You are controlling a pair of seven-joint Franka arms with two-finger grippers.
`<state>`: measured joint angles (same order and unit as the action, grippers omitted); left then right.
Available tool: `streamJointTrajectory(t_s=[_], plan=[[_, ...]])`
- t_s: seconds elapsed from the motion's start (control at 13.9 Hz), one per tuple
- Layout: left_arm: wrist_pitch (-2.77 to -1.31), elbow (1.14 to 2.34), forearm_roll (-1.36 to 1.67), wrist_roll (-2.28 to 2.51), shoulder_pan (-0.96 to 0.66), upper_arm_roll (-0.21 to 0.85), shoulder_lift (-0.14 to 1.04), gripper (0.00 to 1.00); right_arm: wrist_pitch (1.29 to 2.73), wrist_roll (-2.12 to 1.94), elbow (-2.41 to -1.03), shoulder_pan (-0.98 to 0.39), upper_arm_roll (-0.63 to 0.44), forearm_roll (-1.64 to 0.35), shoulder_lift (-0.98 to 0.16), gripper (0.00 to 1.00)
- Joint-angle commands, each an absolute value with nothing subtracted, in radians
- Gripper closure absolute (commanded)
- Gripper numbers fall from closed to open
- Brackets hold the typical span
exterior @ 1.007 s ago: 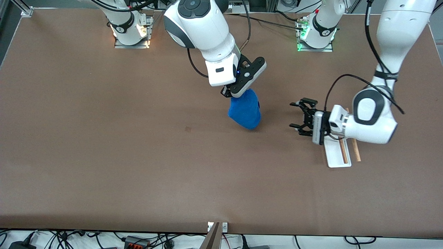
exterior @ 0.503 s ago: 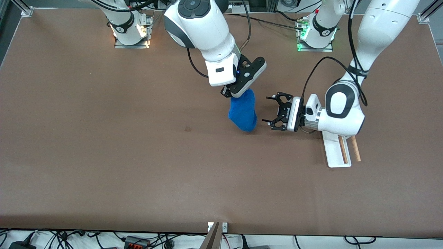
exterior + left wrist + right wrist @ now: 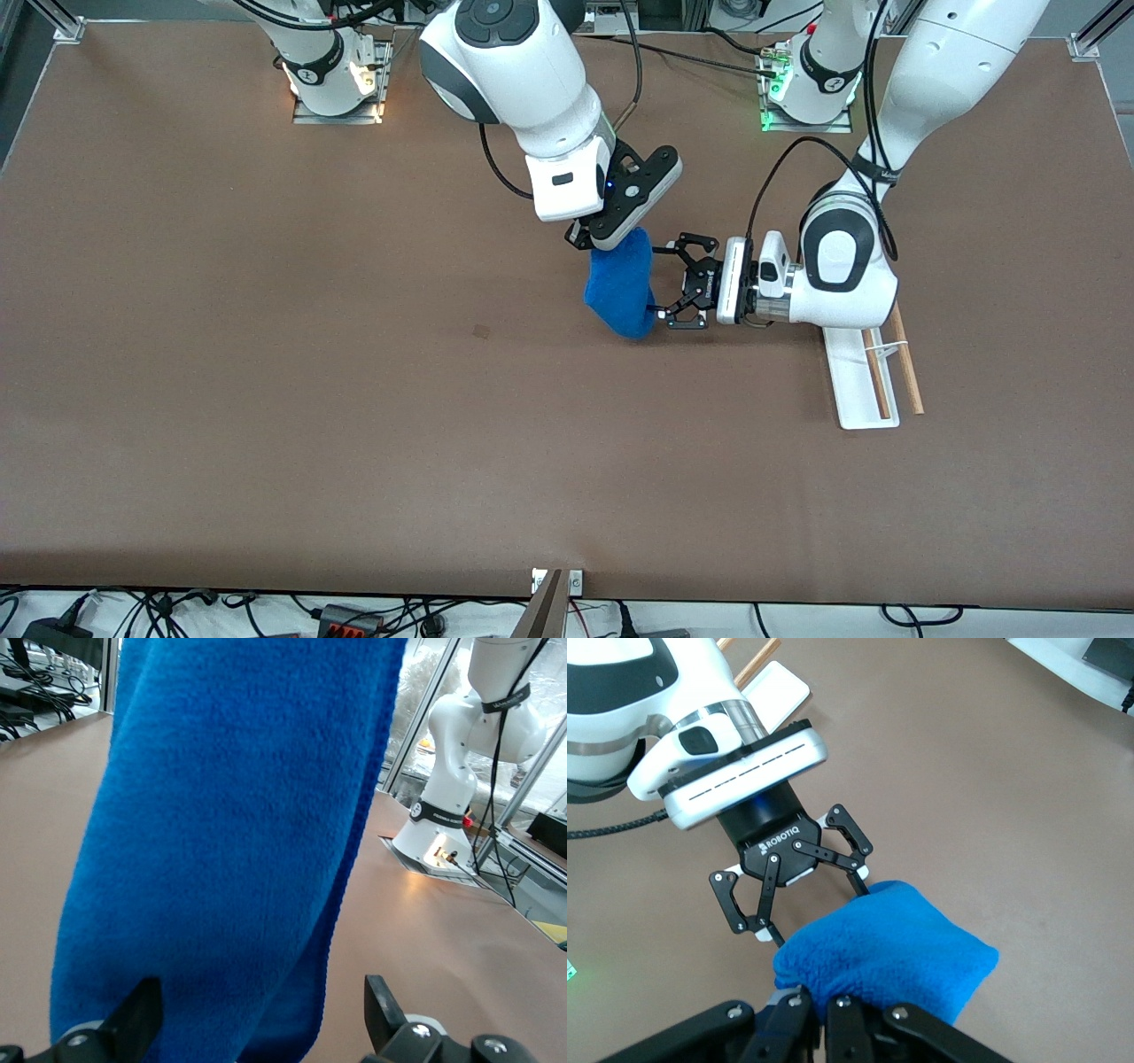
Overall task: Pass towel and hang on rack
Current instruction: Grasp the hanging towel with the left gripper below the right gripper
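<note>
towel seemingly between left gripper fingers

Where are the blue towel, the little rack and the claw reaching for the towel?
towel [image 3: 620, 292]: front view, middle of the hanging cloth.
rack [image 3: 855, 390]: front view, bare white base.
left claw [image 3: 666, 283]: front view, between its open fingertips.

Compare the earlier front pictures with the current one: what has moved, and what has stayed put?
The left gripper swept from over the rack to the hanging towel, open, its fingers now around the towel's edge. The right gripper stayed shut on the towel; the rack did not move.
</note>
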<state>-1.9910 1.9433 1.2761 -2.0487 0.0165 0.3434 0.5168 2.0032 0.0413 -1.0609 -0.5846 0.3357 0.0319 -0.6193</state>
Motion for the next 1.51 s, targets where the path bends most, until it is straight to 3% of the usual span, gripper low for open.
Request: streamJointTrajectory(t_s=[0.0,0.58,0.65,0.86,1.01,1.08,1.37,1.44], plan=[[-2.028,1.957,1.35,-2.082,-0.015,0.345,0.492,0.0,2.0,0.051,-1.04,-0.588,0.339,0.037,-0.626,1.0],[-2.132,1.921,1.394,-2.103,-0.097,0.344,0.515,0.0,1.999,0.048,-1.04,-0.588,0.339,0.037,-0.626,1.0],[-2.144,1.913,1.394,-2.112,-0.1,0.344,0.517,0.04,1.999,0.048,-1.04,-0.588,0.339,0.037,-0.626,1.0],[-2.149,1.876,1.394,-2.134,-0.112,0.344,0.54,0.48,1.999,0.046,-1.04,-0.588,0.339,0.037,-0.626,1.0],[-2.158,1.881,1.396,-2.125,-0.109,0.344,0.543,0.87,1.999,0.046,-1.04,-0.586,0.339,0.037,-0.626,1.0],[-2.18,1.885,1.396,-2.118,-0.107,0.344,0.538,1.0,1.999,0.046,-1.04,-0.587,0.339,0.037,-0.626,1.0],[-2.226,1.884,1.396,-2.014,-0.117,0.344,0.538,1.0,1.997,0.044,-1.043,-0.581,0.339,0.034,-0.627,1.0],[-2.226,1.884,1.394,-2.0,-0.115,0.342,0.538,1.0,1.996,0.055,-1.043,-0.58,0.339,0.034,-0.627,0.71]])
